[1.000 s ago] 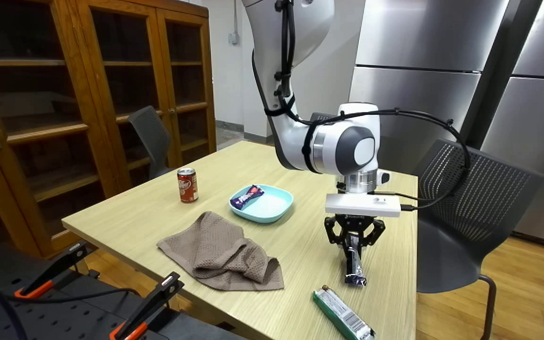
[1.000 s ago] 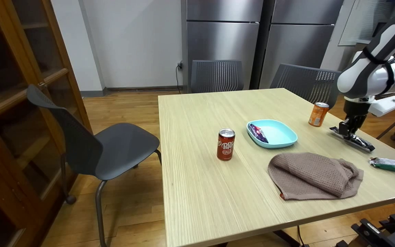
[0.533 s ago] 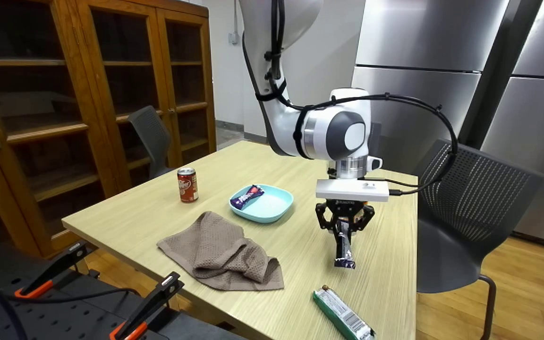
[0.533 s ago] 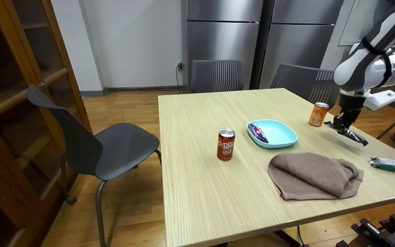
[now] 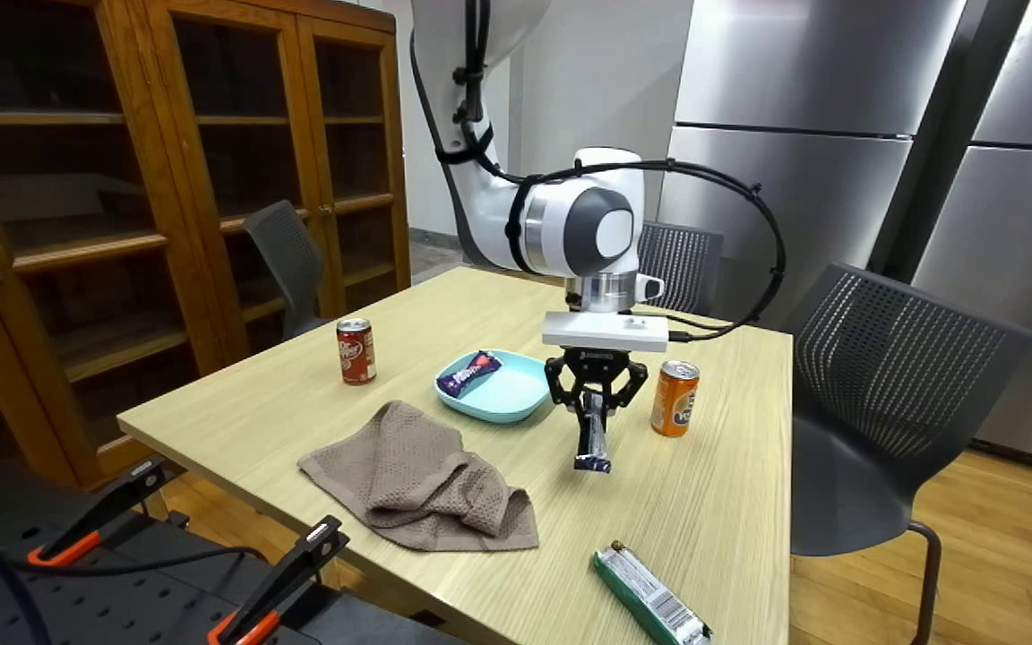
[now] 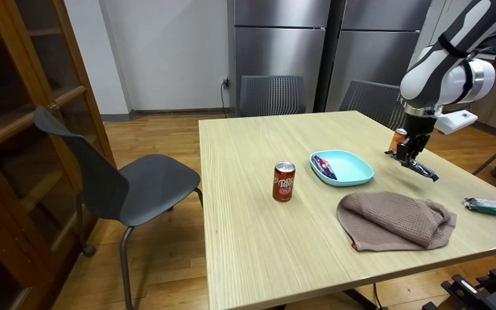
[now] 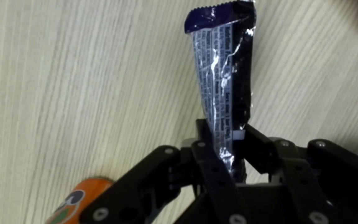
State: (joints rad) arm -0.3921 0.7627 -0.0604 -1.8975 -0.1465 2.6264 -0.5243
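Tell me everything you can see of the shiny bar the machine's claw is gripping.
The bar is slim and glossy, in a crinkled, film-like wrapper: dark, with a greyish panel of small print and a jagged-edged purple end. The gripper pinches it by its sides, above the table, near an orange can.

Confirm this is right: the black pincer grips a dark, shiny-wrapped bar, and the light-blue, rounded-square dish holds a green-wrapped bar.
Wrong in one respect: the light-blue, rounded-square dish holds a purple-wrapped bar, not a green one, as both exterior views show. The pincer does grip the dark, shiny-wrapped bar.
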